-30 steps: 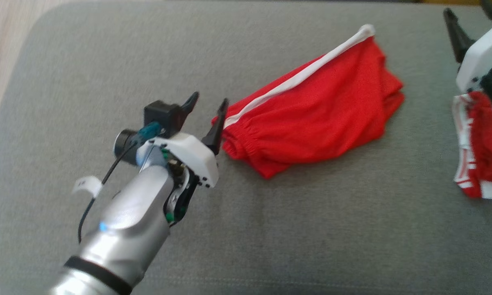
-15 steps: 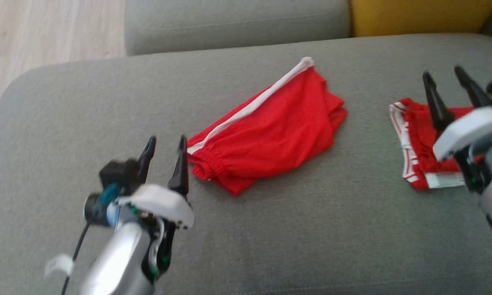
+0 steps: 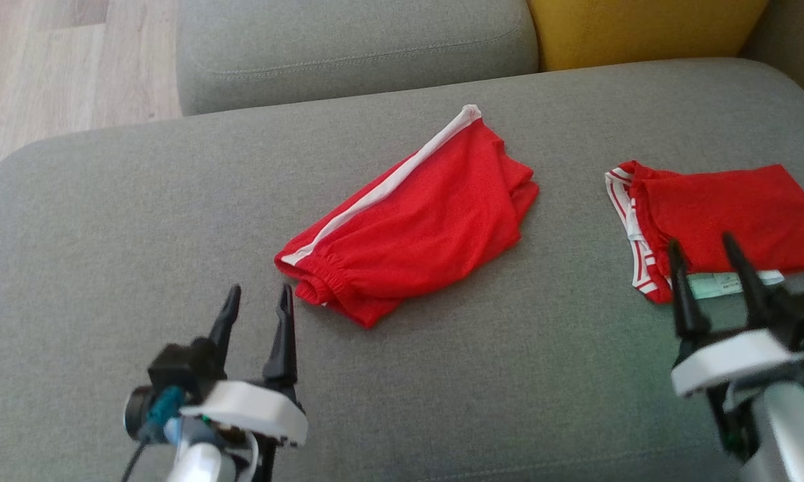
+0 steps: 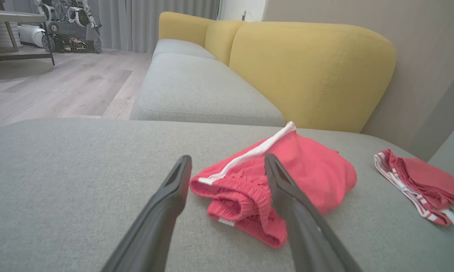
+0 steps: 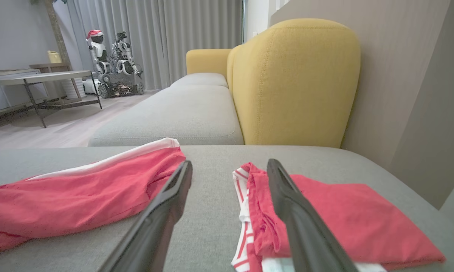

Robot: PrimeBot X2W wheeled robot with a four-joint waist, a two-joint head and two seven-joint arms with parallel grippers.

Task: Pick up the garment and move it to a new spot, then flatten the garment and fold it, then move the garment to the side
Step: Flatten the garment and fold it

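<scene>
Nearest, at the bottom of the head view, both hands hover low over the grey seat (image 3: 107, 221), fingers pointing away from the robot. The left hand (image 3: 259, 289) is released, fingers spread with nothing between them. Its tips stand just short of the elastic end of the shorts (image 3: 415, 221), not touching. In its wrist view the bunched waistband sits framed between the two fingers. The hand looks lined up on that end, probably because a gathered hem gives more to pinch than flat cloth. The right hand (image 3: 701, 242) is likewise released and empty, poised at the near edge of the other garment (image 3: 723, 207), close to its white label.

A little farther, the shorts lie mid-seat, red with one white side stripe, doubled over on themselves and running diagonally away to the right. They look folded, but loosely: the far end is rumpled in layers. The other garment, red with striped trim, lies flat and square at the seat's right, well apart from the shorts. I judge it a finished piece set aside, which suggests that side awaits the shorts too.

Beyond, a second grey seat (image 3: 355, 47) and a yellow cushion (image 3: 642, 27) back the work area, with wood floor (image 3: 53, 67) at far left.
</scene>
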